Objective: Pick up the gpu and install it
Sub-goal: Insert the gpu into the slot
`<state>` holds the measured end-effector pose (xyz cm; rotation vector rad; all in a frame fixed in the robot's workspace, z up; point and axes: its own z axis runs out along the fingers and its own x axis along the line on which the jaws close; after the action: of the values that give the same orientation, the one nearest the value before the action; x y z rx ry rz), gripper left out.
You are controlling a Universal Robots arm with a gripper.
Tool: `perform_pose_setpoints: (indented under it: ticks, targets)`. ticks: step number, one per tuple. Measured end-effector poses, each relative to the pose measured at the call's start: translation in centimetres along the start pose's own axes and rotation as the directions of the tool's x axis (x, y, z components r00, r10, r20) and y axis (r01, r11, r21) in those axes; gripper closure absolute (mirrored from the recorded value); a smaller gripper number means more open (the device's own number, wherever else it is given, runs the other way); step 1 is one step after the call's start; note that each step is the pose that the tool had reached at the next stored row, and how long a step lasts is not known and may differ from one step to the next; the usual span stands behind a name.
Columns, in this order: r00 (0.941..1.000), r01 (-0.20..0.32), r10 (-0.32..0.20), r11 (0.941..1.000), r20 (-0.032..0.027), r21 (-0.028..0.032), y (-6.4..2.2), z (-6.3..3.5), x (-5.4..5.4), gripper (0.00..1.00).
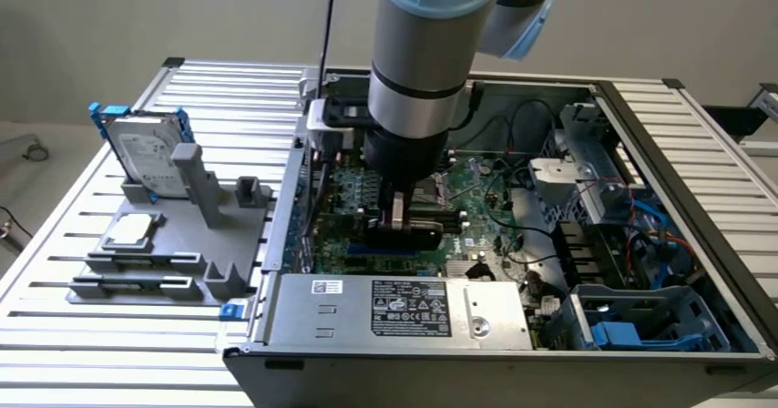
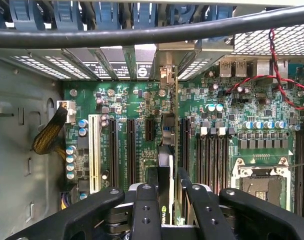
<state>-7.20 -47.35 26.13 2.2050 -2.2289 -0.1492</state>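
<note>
One gripper (image 2: 168,176) clamps the gpu (image 2: 162,207) edge-on, upright over the motherboard (image 2: 217,125), apparently so its connector edge faces a slot.

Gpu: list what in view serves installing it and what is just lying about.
In the job: gpu, gripped in the tool; motherboard; computer case.
Lying about: hard drive; CPU chip; grey holder.

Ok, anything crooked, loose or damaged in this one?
Nothing stands out. The tool grips the graphics card edge-on over the motherboard. The card runs parallel to the slots, not skewed. No loose or damaged parts are visible inside the case.
</note>
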Motion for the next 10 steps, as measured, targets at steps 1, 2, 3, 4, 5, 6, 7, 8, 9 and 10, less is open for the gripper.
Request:
perform_pose_setpoints:
  ticks: [1,2,3,4,5,6,7,8,9,10]
  targets:
    - [1.0,0.0,0.0,1.0,0.0,-0.0001,0.0,0.03,0.0,0.74]
    - [1.0,0.0,0.0,1.0,0.0,-0.0003,-0.01,0.06,0.01,0.74]
    - [1.0,0.0,0.0,1.0,-0.0001,-0.0003,-0.01,0.09,0.02,0.74]
    - [1.0,0.0,0.0,1.0,0.0,-0.0004,-0.01,0.12,0.02,0.74]
    - [1.0,0.0,0.0,1.0,-0.0001,-0.0007,-0.01,0.15,0.02,0.74]
    - [1.0,0.0,0.0,1.0,-0.0002,-0.001,-0.02,0.17,0.03,0.74]
    - [1.0,0.0,0.0,1.0,-0.0002,-0.0014,-0.02,0.19,0.03,0.74]
    - [1.0,0.0,0.0,1.0,-0.0001,-0.0017,-0.02,0.22,0.04,0.74]
    - [1.0,0.0,0.0,1.0,0.0,-0.002,-0.02,0.26,0.04,0.74]
    - [1.0,0.0,0.0,1.0,0.0001,-0.0023,-0.03,0.31,0.05,0.74]
